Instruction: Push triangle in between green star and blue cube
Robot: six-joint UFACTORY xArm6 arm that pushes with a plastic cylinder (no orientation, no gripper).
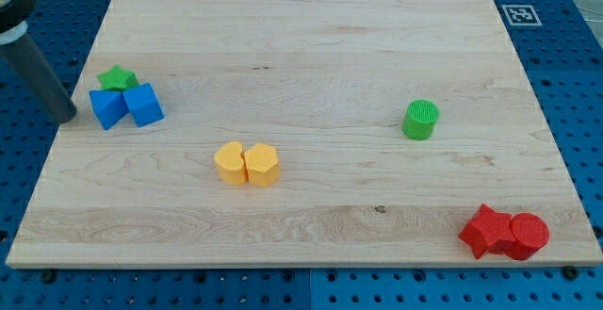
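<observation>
A green star (117, 78) lies near the board's left edge. Just below it sit two blue blocks side by side and touching: a blue triangle (107, 108) on the left and a blue cube (144, 104) on the right. The star touches the tops of both. My dark rod comes down from the view's top left, and my tip (68, 114) rests at the board's left edge, just left of the blue triangle with a small gap.
Two yellow blocks (246, 164) touch near the board's middle. A green cylinder (421, 120) stands at the right. A red star (484, 230) and a red cylinder (528, 236) touch at the bottom right. A marker tag (519, 14) sits beyond the top right corner.
</observation>
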